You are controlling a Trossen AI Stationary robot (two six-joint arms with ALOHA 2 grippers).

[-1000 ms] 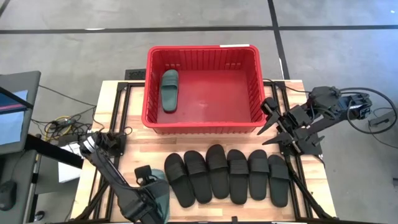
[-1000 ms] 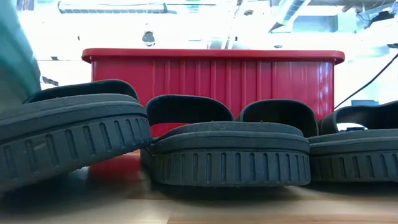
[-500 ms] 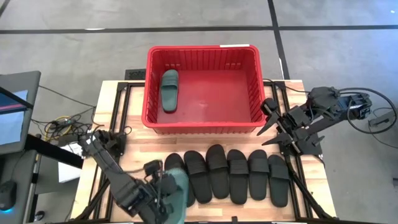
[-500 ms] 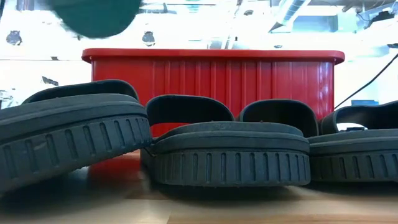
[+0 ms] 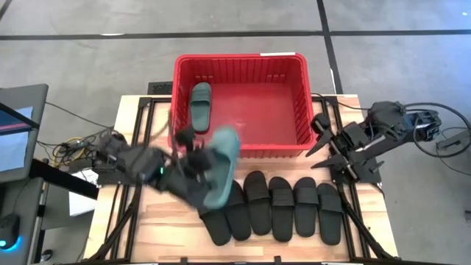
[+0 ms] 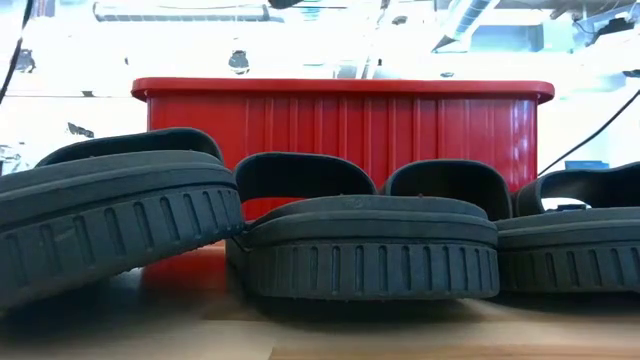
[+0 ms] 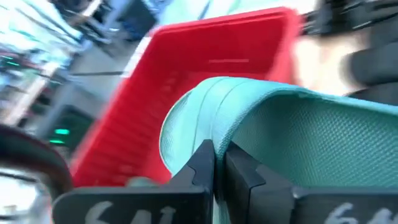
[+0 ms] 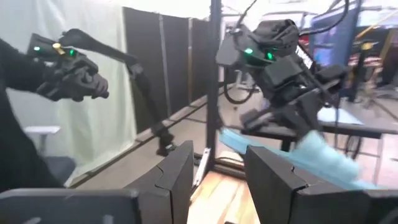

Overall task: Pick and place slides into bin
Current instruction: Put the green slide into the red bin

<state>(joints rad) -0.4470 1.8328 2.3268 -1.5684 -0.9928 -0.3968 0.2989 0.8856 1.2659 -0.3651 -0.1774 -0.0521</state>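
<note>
Carrying the second sage-green slide (image 5: 219, 168) through the air, the left gripper (image 5: 193, 158) hangs over the table just in front of the red bin (image 5: 239, 151), its fingers clenched on the sandal's edge. In the left wrist view the two dark fingers (image 7: 202, 168) meet tightly on the curled rim of the green rubber, with the bin's slotted wall beyond. The slide hangs tilted, one end reaching over the bin's near rim, the other over the row of black slides (image 5: 272, 207).

Its mate, the other green slide (image 5: 201, 106), lies flat on the bin floor by the left wall. Six black slides remain lined up on the wooden table (image 5: 140, 221) between the bin and the table's front edge; the low view shows their ribbed soles (image 6: 370, 250) resting about level, except the leftmost, which is tilted, with the bin's wall behind them.

The right gripper (image 5: 321, 141) waits beside the bin's right wall, fingers parted and holding nothing — it plays no part for now.

The risks I see lie in the grip and the clearance. A pinch on a soft rim only lets the sandal swing or slip, likely dropping it onto the black row and scattering it. If the arm travels too low, the trailing end could catch the bin's rim — tipping the slide out or nudging the bin. Releasing too early would leave it straddling the rim.
</note>
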